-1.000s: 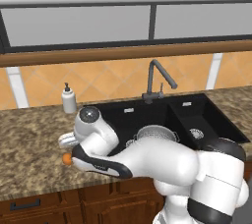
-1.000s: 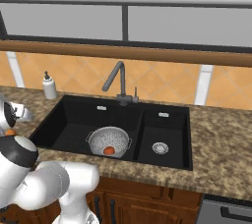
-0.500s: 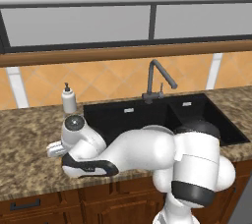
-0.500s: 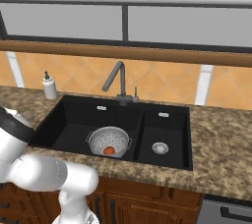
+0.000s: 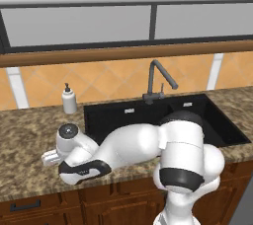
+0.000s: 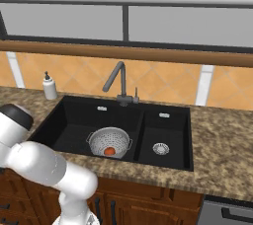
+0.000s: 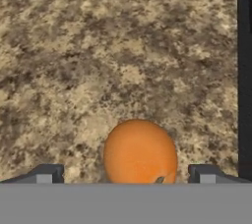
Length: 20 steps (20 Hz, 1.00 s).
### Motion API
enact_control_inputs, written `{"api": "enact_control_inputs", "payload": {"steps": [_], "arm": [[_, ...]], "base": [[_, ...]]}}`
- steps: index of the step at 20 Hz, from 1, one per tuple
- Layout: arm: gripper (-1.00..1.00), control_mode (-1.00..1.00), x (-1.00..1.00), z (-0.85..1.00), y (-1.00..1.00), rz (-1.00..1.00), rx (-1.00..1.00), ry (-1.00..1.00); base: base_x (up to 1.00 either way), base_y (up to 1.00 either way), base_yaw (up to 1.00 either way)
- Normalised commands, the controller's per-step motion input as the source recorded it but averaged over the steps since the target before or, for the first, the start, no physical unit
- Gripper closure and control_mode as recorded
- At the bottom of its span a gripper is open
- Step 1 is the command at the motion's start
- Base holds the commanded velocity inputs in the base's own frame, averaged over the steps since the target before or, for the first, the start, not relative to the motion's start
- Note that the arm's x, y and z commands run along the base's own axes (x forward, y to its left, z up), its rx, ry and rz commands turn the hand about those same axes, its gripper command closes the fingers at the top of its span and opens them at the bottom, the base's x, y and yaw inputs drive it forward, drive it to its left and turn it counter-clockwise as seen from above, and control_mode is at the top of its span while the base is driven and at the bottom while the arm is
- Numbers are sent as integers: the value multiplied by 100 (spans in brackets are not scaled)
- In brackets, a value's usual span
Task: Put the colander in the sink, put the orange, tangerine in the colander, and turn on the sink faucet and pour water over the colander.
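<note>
Now the gripper (image 7: 125, 173) gapes wide around the orange fruit (image 7: 140, 152) left of the sink (image 6: 74, 115); closing off-centre could roll it away.

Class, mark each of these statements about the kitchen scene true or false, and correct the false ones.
1. The colander sits in the larger basin of the sink. True.
2. The colander is empty. False: one orange-coloured fruit lies in it.
3. The gripper is shut on a fruit. False: its jaws stand open either side of the fruit on the counter, not closed on it.
4. Water runs from the sink faucet. False: no stream shows.
5. A soap dispenser stands on the granite counter left of the sink. True.
</note>
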Motion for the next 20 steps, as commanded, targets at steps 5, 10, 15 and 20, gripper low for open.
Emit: {"api": "enact_control_inputs", "payload": {"steps": [5, 10, 15, 20], "arm": [[-100, -100, 0, -45, 0, 0, -1, 0], [-100, -100, 4, -40, 4, 0, -2, -6], [100, -100, 4, -30, 1, 1, 0, -11], [100, -100, -4, -66, -53, 0, 0, -8]], "base": [[0, 0, 0], [0, 0, 0], [0, 0, 0], [0, 0, 0]]}}
